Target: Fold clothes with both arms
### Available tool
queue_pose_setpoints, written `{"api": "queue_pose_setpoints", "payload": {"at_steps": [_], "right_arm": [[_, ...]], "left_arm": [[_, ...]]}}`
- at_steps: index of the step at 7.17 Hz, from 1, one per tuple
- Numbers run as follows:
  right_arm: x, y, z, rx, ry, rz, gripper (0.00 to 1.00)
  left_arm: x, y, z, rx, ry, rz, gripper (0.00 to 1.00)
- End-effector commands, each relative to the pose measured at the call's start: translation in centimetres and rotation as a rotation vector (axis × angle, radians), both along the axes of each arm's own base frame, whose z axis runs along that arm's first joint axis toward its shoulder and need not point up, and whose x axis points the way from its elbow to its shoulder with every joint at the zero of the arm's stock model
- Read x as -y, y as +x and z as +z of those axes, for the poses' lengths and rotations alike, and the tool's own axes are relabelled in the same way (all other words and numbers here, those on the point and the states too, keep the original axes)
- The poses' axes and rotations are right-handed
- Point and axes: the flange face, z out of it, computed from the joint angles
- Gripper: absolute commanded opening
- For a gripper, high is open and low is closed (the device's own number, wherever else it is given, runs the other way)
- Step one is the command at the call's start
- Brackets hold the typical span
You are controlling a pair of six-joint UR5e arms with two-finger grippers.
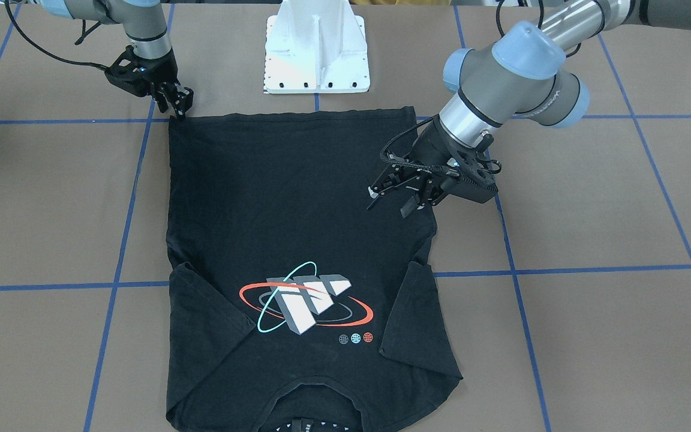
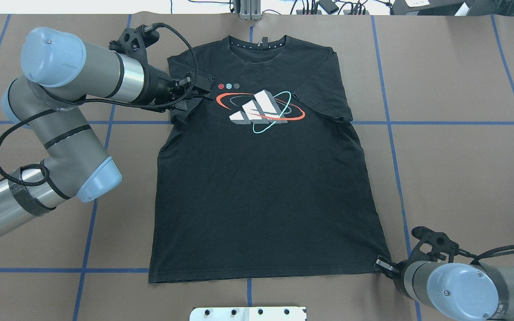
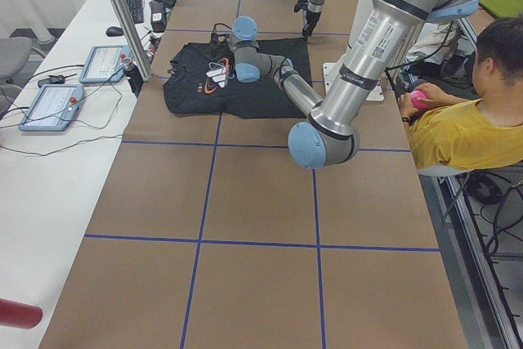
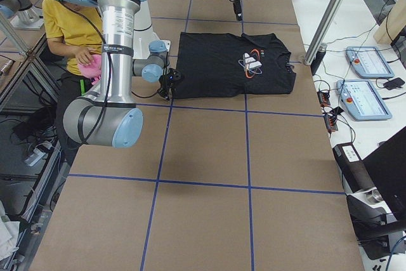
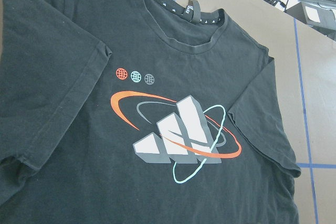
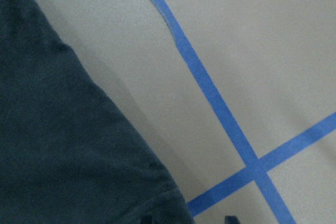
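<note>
From the front, the black T-shirt [image 1: 297, 198] is lying flat, print up, on the brown table [image 1: 591, 210]; the left gripper [image 1: 390, 203] is hovering over its side edge with fingers apart; the right gripper [image 1: 180, 111] seems to be touching a hem corner, though I cannot tell whether its fingers are clamping. Overhead, the left gripper [image 2: 203, 95] is sitting above a sleeve; the right wrist view is showing only the hem corner beside blue tape [image 6: 210, 93].

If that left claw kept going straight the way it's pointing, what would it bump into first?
The T-shirt. The left gripper hangs open over it, angled down toward the print, so it would likely land on cloth at or just short of the print. The exact spot is unclear.
</note>
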Motion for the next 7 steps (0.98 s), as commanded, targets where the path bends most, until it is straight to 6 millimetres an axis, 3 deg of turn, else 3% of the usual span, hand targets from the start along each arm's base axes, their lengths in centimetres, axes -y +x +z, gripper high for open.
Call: {"api": "queue_pose_setpoints", "payload": {"at_steps": [1,4,6,7], "right_arm": [[0.2,0.0,0.1,-0.003,0.006,0.01,0.53],[0.1,0.0,0.2,-0.008,0.007,0.008,0.36],[0.1,-0.1,0.2,-0.006,0.007,0.008,0.0],[0.2,0.0,0.0,-0.004,0.007,0.009,0.0]], "left_arm": [[0.0,0.0,0.1,0.001,-0.001,0.0,0.82],[-0.1,0.3,0.3,0.005,-0.004,0.003,0.82],[-0.2,0.4,1.1,0.013,-0.011,0.005,0.83],[-0.4,0.5,1.1,0.013,-0.011,0.008,0.82]]}}
